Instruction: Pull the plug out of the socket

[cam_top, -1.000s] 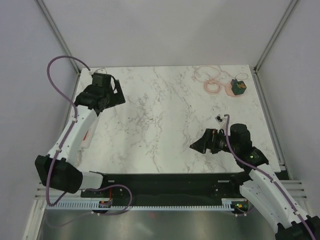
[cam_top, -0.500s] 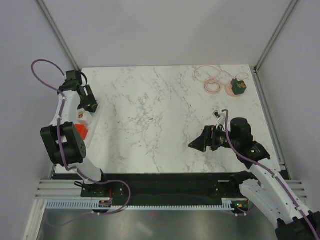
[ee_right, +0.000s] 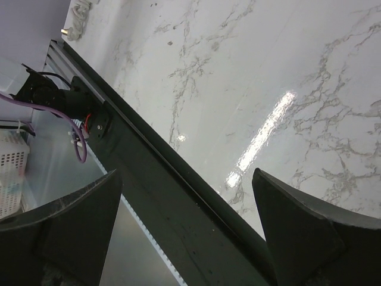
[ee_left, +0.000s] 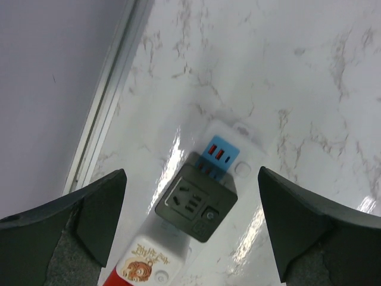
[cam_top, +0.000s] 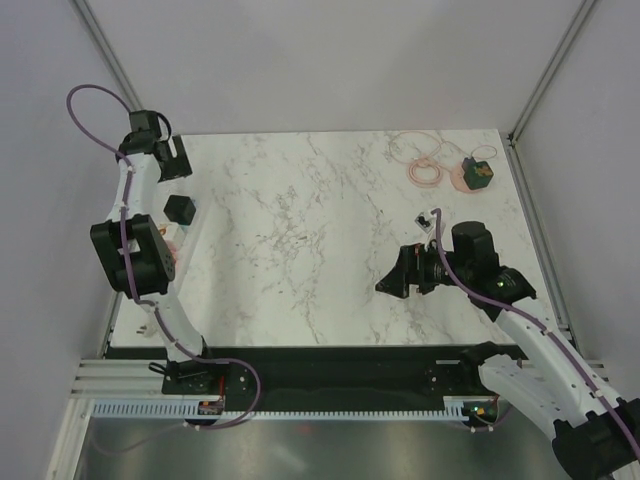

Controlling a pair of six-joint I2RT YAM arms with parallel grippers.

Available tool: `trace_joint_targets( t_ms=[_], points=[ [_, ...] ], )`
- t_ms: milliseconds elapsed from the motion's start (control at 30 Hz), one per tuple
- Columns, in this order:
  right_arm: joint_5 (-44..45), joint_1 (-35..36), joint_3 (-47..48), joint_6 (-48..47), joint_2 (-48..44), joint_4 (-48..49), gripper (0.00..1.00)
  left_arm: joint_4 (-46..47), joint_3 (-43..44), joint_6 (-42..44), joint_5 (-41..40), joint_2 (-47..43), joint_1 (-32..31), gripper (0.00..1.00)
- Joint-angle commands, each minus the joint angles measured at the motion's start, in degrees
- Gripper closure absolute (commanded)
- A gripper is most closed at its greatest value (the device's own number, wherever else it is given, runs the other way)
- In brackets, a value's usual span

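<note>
Left wrist view: your left end effector (ee_left: 190, 179) hangs spread wide over the dark adapter plug (ee_left: 196, 202). Grip its rigid flat sides; the socket (ee_left: 245, 149) looks light and may lift too.

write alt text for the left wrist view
A dark grey plug sits on a white socket strip, covering part of a blue outlet. The strip lies on a marble table beside a metal rail. The left gripper hangs open above the plug, its dark fingers in the bottom corners.

Dark plug (cam_top: 180, 208) sits at table (cam_top: 320, 250)'s left edge.
</note>
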Motion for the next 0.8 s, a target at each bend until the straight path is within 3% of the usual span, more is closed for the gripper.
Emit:
trace_joint_targets(
  t_ms=[0,67,167,200,233,333,467,567,767],
  points=[
    [1.93,0.26,1.41,-2.25,0.52,-1.05,0.02,0.6,9.98,-1.98,0.54,3.41,1.74,0.02],
    [3.25,0.26,0.8,-1.81,0.35,-0.96,0.02,-1.85,15.85,-5.57,0.54,6.58,2.53,0.08],
    [4.04,0.17,0.71,-1.28,0.26,-0.7,0.02,-1.17,14.93,-10.05,-3.48,7.03,2.8,0.14],
    [4.13,0.17,0.71,-1.11,0.26,-0.69,0.02,-1.86,15.27,-11.12,-5.67,7.2,2.8,0.21],
    [4.3,0.25,0.71,-1.1,0.17,-0.52,0.02,-2.56,15.89,-12.52,-5.61,7.38,2.8,0.36],
    [5.0,0.17,0.62,-1.02,-0.62,-0.78,0.02,-2.75,14.58,-17.87,-4.28,6.16,2.71,0.57],
    [4.31,0.17,0.88,-0.93,-0.71,-0.87,0.02,-0.56,3.45,-25.71,-11.83,1.41,2.71,0.57],
    [3.69,0.17,0.88,-1.02,-1.41,-1.48,0.02,3.13,-2.63,-28.44,-11.85,-1.31,2.8,0.58],
    [3.86,0.17,0.62,-0.84,-3.6,-2.27,0.02,4.98,-5.81,-30.2,-10.01,-0.71,3.77,0.6]
  ],
)
